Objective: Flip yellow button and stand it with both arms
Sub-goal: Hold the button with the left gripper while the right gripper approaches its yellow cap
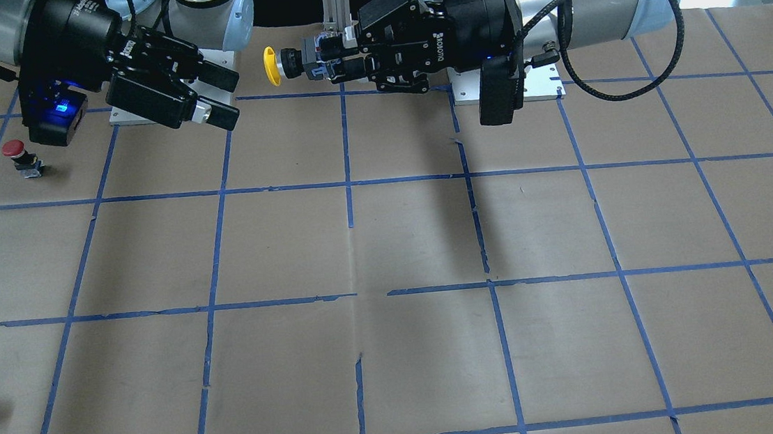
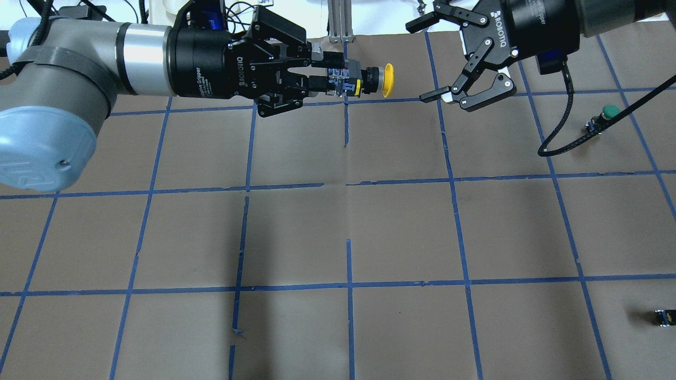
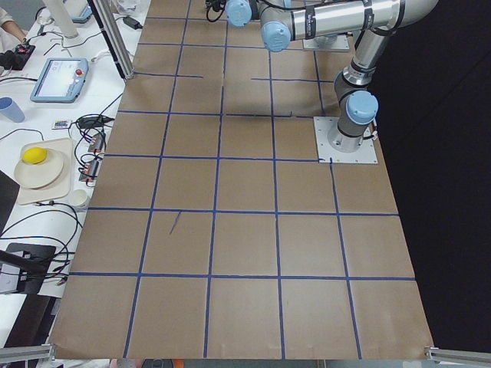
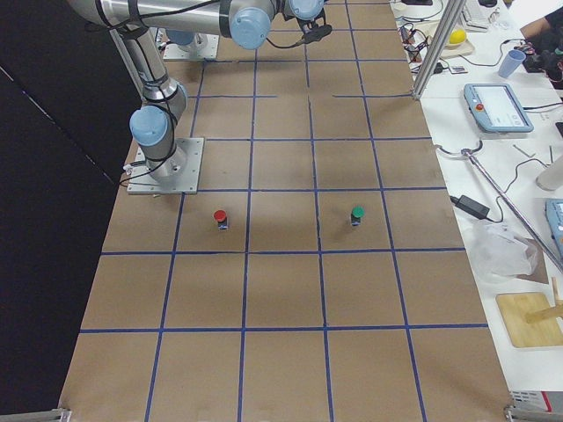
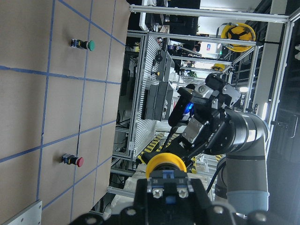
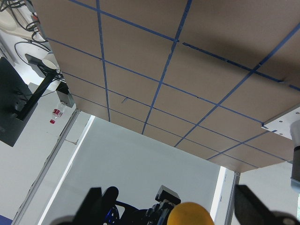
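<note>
My left gripper (image 2: 330, 80) is shut on the grey contact base of the yellow button (image 2: 376, 80) and holds it level, high above the table. The yellow cap (image 1: 270, 66) points at my right gripper (image 2: 422, 60), which is open and empty a short gap away, not touching. In the front view the left gripper (image 1: 329, 60) is on the right and the right gripper (image 1: 235, 97) on the left. The left wrist view shows the cap (image 5: 165, 164) from behind. The right wrist view shows it (image 6: 194, 214) between blurred open fingers (image 6: 93, 206).
A red-capped button (image 1: 15, 150) stands on the table below my right arm. A green-capped button (image 2: 607, 112) stands further out on the right. The small dark block (image 2: 663, 316) at the top view's right edge is the red-capped button's base. The brown table (image 2: 401, 227) carries a blue tape grid.
</note>
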